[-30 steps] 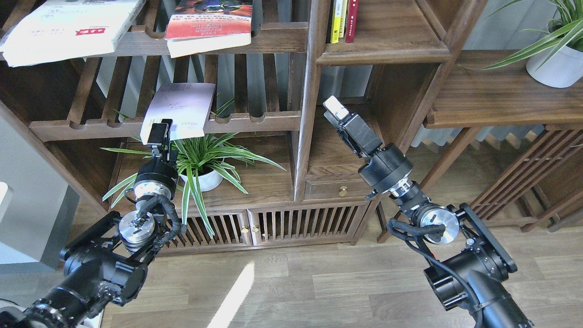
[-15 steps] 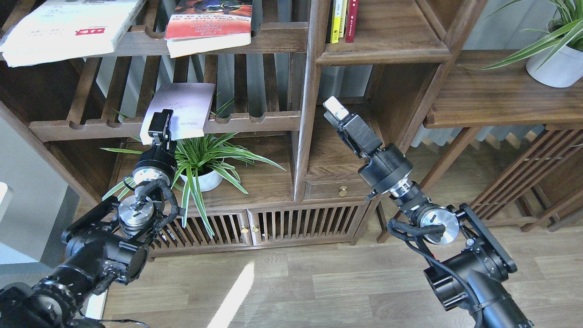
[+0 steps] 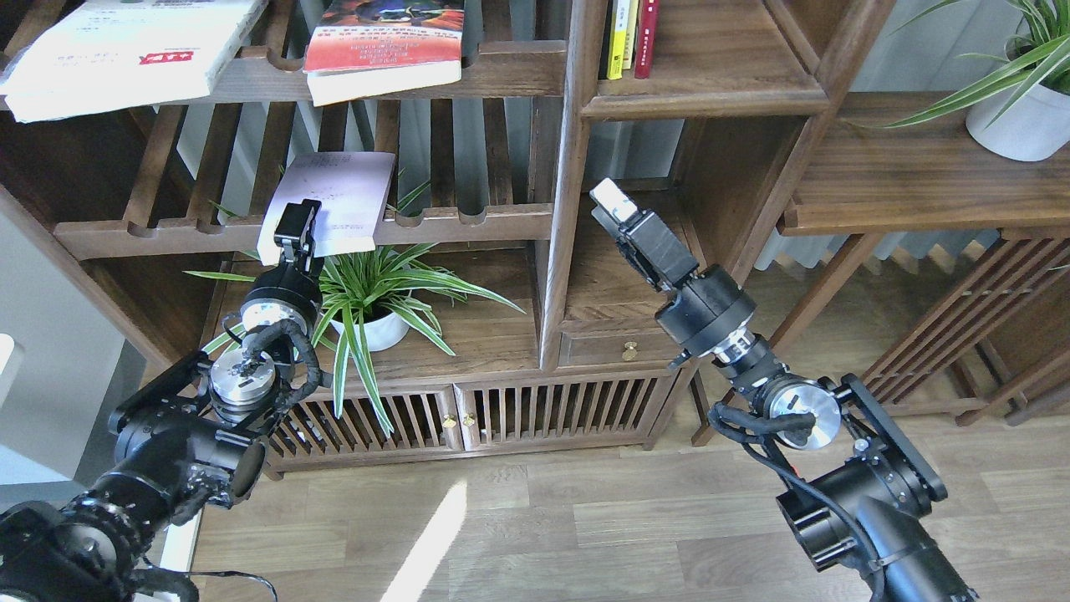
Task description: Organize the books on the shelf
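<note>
Right now my left gripper [image 3: 294, 224] is up at the bottom edge of the thin pale lilac-white paper book [image 3: 330, 203], which leans on the dark wooden slatted rack [image 3: 301, 227]. My gripper looks small and dark, so I cannot tell if it is open or holding the book. My right gripper [image 3: 608, 199] hangs in front of the lower brown cubby, and I cannot tell if it is open either. The book looks light and bendy, so I think it will flop if I pinch a corner. I should hold it near the middle of the bottom edge. The flat brown plank shelf [image 3: 710, 63] with slim yellow and red books [image 3: 629, 33] is up to the right.
</note>
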{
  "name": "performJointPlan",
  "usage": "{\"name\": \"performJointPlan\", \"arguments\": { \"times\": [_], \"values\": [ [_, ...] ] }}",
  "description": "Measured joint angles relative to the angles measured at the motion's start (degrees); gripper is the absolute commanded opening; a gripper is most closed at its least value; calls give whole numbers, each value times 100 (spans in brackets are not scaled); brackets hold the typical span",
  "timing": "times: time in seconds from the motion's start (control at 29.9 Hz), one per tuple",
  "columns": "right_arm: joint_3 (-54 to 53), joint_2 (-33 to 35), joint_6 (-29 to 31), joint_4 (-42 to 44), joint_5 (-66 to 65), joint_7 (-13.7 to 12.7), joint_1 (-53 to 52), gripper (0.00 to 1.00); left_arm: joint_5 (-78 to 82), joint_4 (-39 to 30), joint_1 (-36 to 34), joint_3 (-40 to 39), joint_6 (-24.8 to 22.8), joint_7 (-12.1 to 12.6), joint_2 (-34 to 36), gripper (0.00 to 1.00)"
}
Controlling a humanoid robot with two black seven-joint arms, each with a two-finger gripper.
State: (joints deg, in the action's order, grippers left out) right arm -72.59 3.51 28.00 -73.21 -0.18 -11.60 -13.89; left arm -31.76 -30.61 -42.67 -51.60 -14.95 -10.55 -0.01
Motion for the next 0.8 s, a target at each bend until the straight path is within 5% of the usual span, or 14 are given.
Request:
{"name": "performJointPlan", "arguments": {
  "times": [0.23,0.8],
  "values": [
    [0,1,0,0,0,0,0,99,-1,36,-13,-8,-8,-5,0,79],
    [-22,0,0,0,0,2,0,99,12,526,-266,87,1,5,0,80]
  ]
}}
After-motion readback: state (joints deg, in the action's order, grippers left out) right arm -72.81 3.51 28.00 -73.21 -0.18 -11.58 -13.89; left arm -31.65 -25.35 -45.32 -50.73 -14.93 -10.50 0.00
